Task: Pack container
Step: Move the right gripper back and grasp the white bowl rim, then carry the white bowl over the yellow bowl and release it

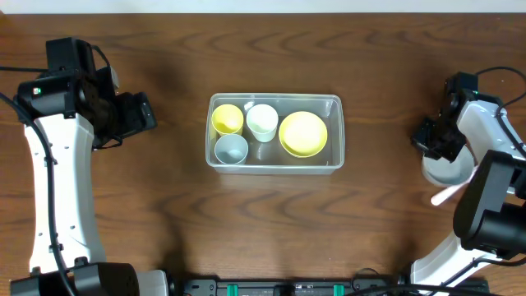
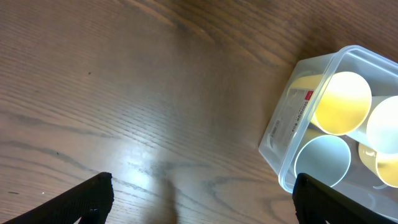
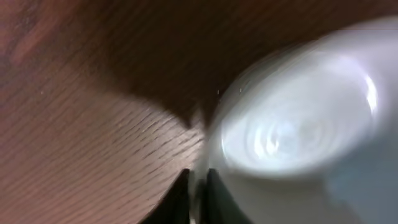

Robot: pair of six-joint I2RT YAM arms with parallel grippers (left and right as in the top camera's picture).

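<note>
Overhead only: full layout. Container (image 1: 274, 98) at centre of bench (image 1: 370, 230), upright, open-topped, long sides running 9 to 3 o'clock. Left end effector (image 1: 140, 115) at 9 o'clock of it, well apart. Right end effector (image 1: 434, 141) at 3 o'clock of it, well apart, over the 11 o'clock edge of a white bowl (image 1: 450, 171).

Left wrist only: label (image 2: 291, 117) on the container's short wall, print not legible. Left fingers (image 2: 87, 200) spread wide above bare bench, nothing between them: released. Two container corners in view at 3 o'clock of that frame.

Right wrist only, heavily blurred: dark fingers (image 3: 179, 198) nearly together at 6 o'clock of frame, clenched on the white bowl's rim. Pale bowl interior across the 3 o'clock half. No such detail obtainable from overhead, the arm covering the grip.

Container condition: clear plastic, rounded corners, raised rim, contents visible through the walls. Four items inside, all mouth up. Yellow cup (image 1: 228, 119) at the 10 o'clock corner, grey cup (image 1: 231, 149) at the 8 o'clock corner. White cup (image 1: 262, 121) just beside the yellow cup. Yellow bowl (image 1: 303, 133) filling the 3 o'clock end. Contact between the cups not determinable.
</note>
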